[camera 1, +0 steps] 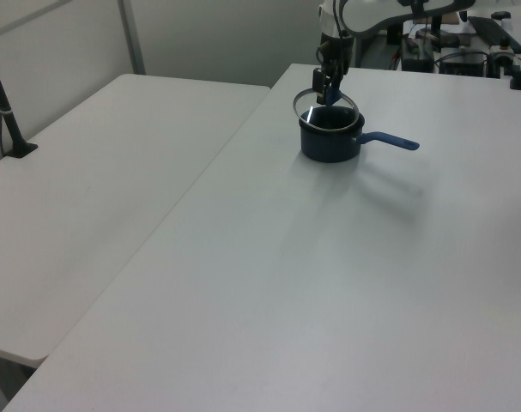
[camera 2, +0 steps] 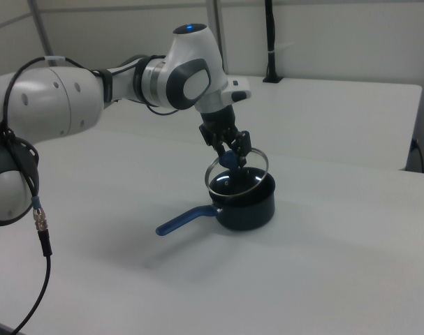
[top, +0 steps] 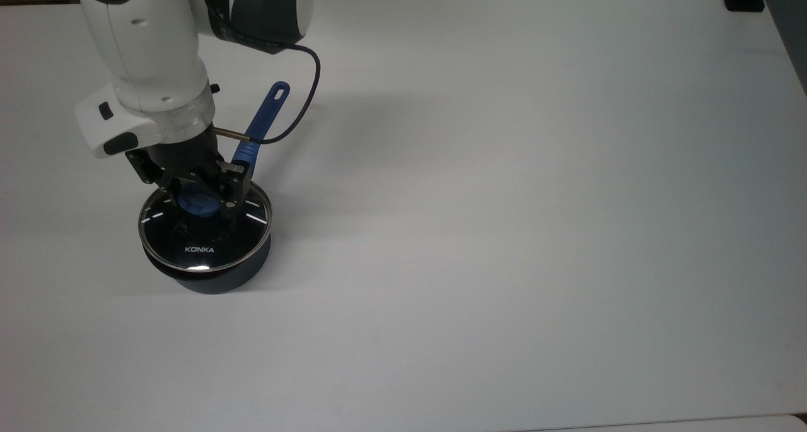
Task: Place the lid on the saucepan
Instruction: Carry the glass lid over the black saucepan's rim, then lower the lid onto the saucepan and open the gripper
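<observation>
My gripper (top: 203,200) is clamped on the lid's (top: 205,233) blue knob, holding it tilted right over the saucepan (top: 217,277) on the white table (top: 504,198); looks like it's barely touching the rim, hard to say.

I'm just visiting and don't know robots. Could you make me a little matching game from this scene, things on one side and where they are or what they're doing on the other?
Things:
1. lid
2. saucepan
3. gripper
4. saucepan handle

States:
A. sits on the white table, black inside
B. blue, points toward the top view's upper right
C. held by its blue knob, tilted over the pan's mouth
D. closed around the blue knob

Pairs: 1-C, 2-A, 3-D, 4-B
</observation>
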